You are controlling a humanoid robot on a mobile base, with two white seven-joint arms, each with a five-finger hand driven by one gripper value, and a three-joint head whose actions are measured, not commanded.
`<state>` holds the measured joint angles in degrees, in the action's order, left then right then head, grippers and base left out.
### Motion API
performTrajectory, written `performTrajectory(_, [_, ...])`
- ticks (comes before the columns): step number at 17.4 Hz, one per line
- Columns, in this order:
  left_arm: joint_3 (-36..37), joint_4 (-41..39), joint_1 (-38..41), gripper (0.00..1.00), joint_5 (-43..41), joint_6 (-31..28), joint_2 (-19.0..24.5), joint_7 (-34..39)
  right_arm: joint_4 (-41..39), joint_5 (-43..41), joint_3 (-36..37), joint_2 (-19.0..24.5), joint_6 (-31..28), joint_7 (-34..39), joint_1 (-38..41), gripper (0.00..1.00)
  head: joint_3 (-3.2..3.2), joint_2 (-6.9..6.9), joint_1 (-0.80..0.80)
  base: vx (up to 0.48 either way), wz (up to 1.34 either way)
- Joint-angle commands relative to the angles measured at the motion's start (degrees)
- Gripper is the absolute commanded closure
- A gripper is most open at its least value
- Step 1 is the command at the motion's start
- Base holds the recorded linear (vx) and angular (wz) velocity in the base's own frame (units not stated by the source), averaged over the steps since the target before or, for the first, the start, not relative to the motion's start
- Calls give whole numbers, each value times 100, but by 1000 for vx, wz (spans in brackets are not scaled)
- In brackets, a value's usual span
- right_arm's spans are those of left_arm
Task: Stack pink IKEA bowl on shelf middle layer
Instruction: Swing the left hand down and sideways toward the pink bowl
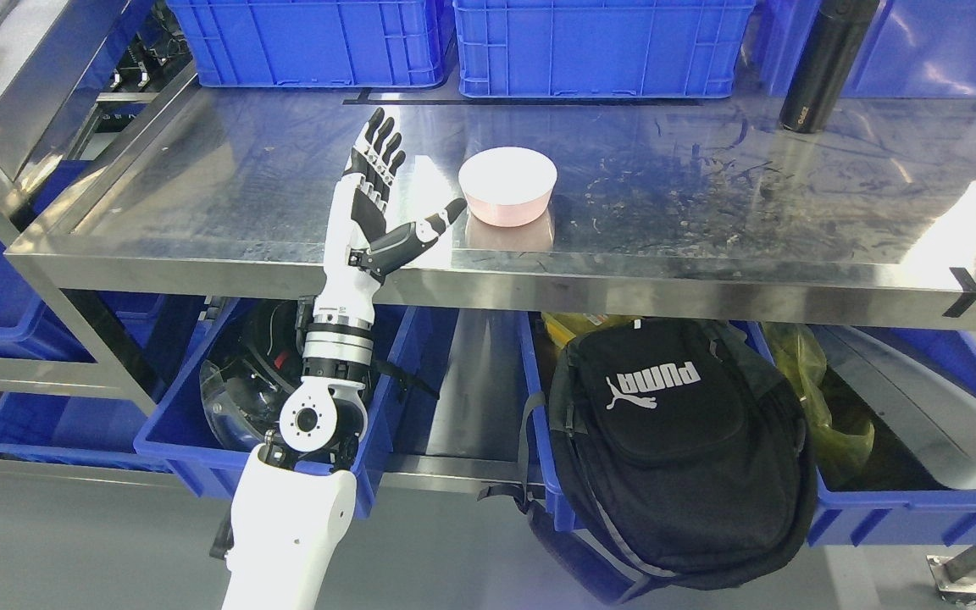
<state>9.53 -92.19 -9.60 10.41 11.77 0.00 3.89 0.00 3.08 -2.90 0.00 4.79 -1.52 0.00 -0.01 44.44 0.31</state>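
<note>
A pink bowl stands upright on the steel shelf, near its front edge and a little left of the middle. My left hand is raised over the shelf just left of the bowl. Its fingers are spread and point away from me. The thumb reaches toward the bowl's lower left side, close to it but apart. The hand is open and holds nothing. My right arm does not show.
Blue crates line the back of the shelf, and a black bottle stands at the back right. Below the shelf are blue bins, a black backpack and a yellow bag.
</note>
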Motion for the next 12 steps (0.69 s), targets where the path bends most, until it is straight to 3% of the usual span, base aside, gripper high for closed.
performTrajectory(1, [-47, -9, -86, 0, -4, -43, 100, -2, -100, 0, 0, -100, -4, 3, 132, 0, 0, 0, 0, 0, 0])
performTrajectory(4, [-161, -9, -428, 0, -21, -34, 100, -134, -100, 0, 0, -100, -4, 3, 132, 0, 0, 0, 0, 0, 0])
performTrajectory(5, [-153, -1, -603, 0, -108, -34, 358, -256, -100, 0, 0, -100, -4, 3, 132, 0, 0, 0, 0, 0, 0])
performTrajectory(8, [-118, 26, -999, 0, -1369, -60, 1080, -1010, -100, 0, 0, -100, -4, 3, 132, 0, 0, 0, 0, 0, 0])
performTrajectory(12, [-162, -18, -1386, 1, -2778, -78, 1458, -2189, -100, 0, 0, -100, -4, 3, 132, 0, 0, 0, 0, 0, 0])
